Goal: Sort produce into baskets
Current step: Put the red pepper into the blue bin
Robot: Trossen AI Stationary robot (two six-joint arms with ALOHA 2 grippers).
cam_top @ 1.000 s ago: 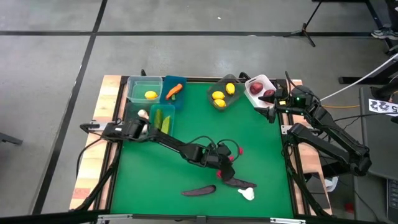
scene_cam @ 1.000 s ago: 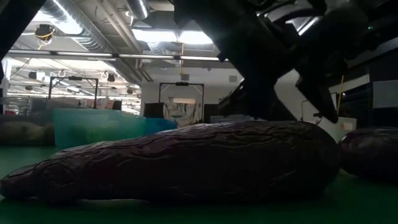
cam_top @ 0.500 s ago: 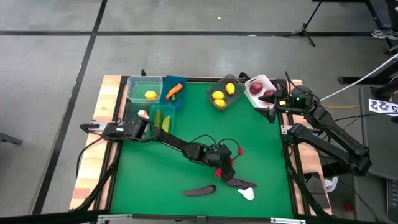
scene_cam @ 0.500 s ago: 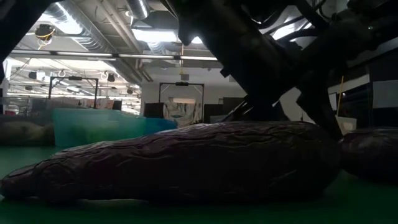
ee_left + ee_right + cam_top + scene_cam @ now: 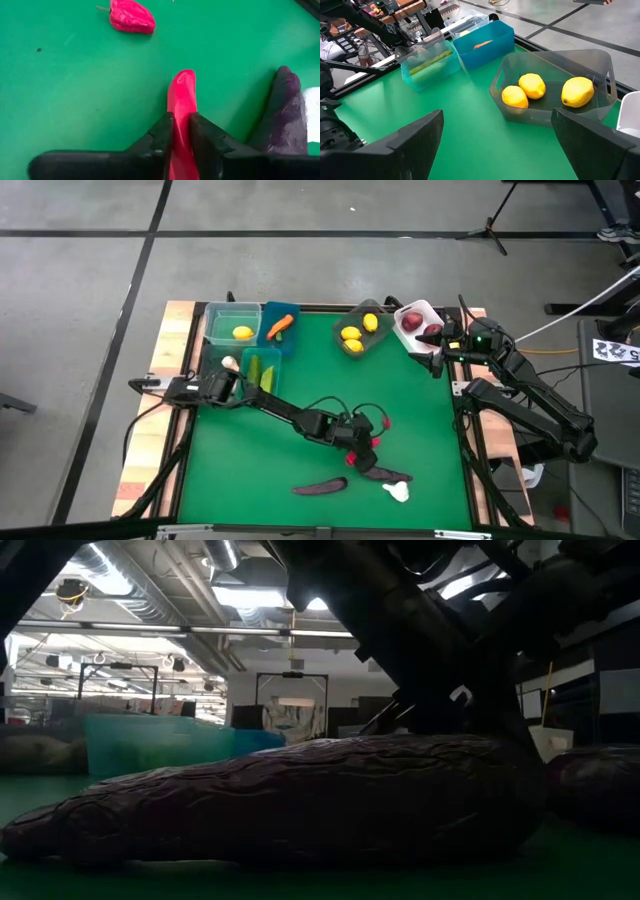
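My left gripper (image 5: 366, 453) is at the middle of the green mat, shut on a long red pepper (image 5: 182, 96). A second red pepper (image 5: 131, 16) lies on the mat beyond it. A dark purple eggplant (image 5: 283, 116) lies beside the gripper, and another eggplant (image 5: 319, 486) and a white garlic bulb (image 5: 397, 492) rest near the front edge. In the low view an eggplant (image 5: 300, 800) fills the foreground. My right gripper (image 5: 497, 145) waits open at the back right, by the white basket (image 5: 412, 308). My left gripper pinches the long red pepper's two sides (image 5: 181, 122) between its two fingers (image 5: 164, 134). It slants down from the table's far left, the fingers running along the pepper. The pepper's free tip (image 5: 183, 77) sticks out ahead of the fingers, low over the mat.
Along the far edge stand a clear green basket (image 5: 228, 313) with a lemon, a blue basket (image 5: 272, 313) with a carrot, a teal basket (image 5: 270, 358) with cucumbers, and a grey basket (image 5: 372, 308) with lemons. A garlic bulb (image 5: 229, 363) sits by the teal one.
In the low view my left gripper's fingers have drawn together behind the eggplant, shutting on the long red pepper. The arm has hardly shifted otherwise.
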